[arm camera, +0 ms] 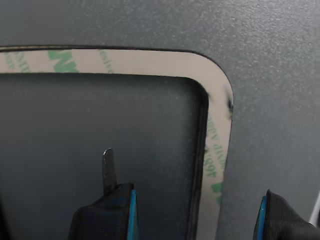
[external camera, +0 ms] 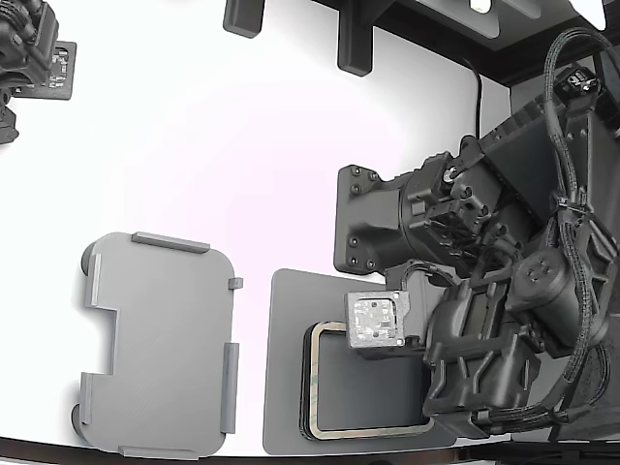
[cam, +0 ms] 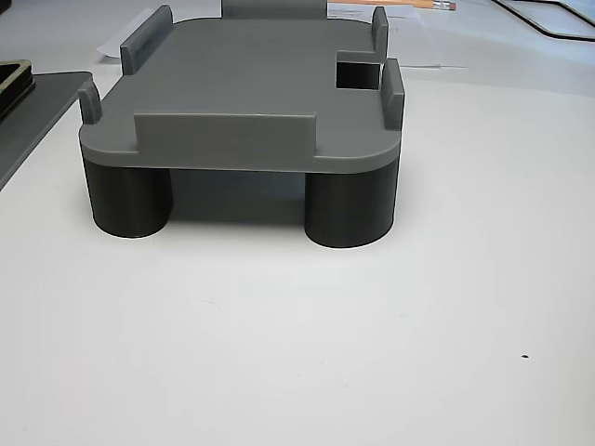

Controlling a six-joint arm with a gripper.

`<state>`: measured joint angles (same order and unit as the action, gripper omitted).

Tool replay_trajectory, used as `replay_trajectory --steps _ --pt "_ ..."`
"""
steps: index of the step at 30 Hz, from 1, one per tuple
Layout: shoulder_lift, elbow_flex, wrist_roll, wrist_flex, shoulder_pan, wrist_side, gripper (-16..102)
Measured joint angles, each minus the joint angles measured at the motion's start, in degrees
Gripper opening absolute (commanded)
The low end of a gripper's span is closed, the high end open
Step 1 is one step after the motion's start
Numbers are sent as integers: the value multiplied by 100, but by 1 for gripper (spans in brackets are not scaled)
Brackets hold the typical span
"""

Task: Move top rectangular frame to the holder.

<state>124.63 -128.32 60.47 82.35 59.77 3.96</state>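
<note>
Wrist view, nearest: gripper (arm camera: 195, 215) with jaws spread wide, holding nothing. Two black fingertips with blue pads; one pad (arm camera: 131, 217) carries a thin metal blade pointing up and sits over the frame's inner opening, the other (arm camera: 262, 220) sits outside the frame, over the mat. The frame's side strip runs between them, not yet pinched.

Top rectangular frame (arm camera: 217, 145): thin, flat, beige-tan face with faint green printed lettering, rounded corner, dark inner edge. Matte finish. It lies on the dark grey mat (arm camera: 270, 60), a plain, finely textured flat sheet that also shows through the frame's opening.

Exterior view: frame (external camera: 325, 429) sits at the mat's (external camera: 286, 368) near edge, on the white worktop (external camera: 242, 145) towards the exterior view's right. Dark layered edges suggest a stack; count of frames cannot be told. The black arm (external camera: 484, 291) covers the frame's right part.

Holder (external camera: 160, 344): one, light grey rounded-rectangle plate, raised tabs along its edges, stepped notch on one side. It stands close beside the mat, near the worktop's front edge at the exterior view's left. Nothing rests on it.

Other view: holder (cam: 242, 93) stands on dark cylindrical legs (cam: 349, 209); two show.

Far corner, exterior view's left: part of a second black arm (external camera: 29, 53).
</note>
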Motion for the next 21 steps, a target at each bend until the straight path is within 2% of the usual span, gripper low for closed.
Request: replay_trajectory --steps 8,11,21 --pt "-79 -158 53 -149 0 132 94" --pt "-176 -264 18 -255 9 141 85" --pt "-202 -536 -53 -466 9 167 68"
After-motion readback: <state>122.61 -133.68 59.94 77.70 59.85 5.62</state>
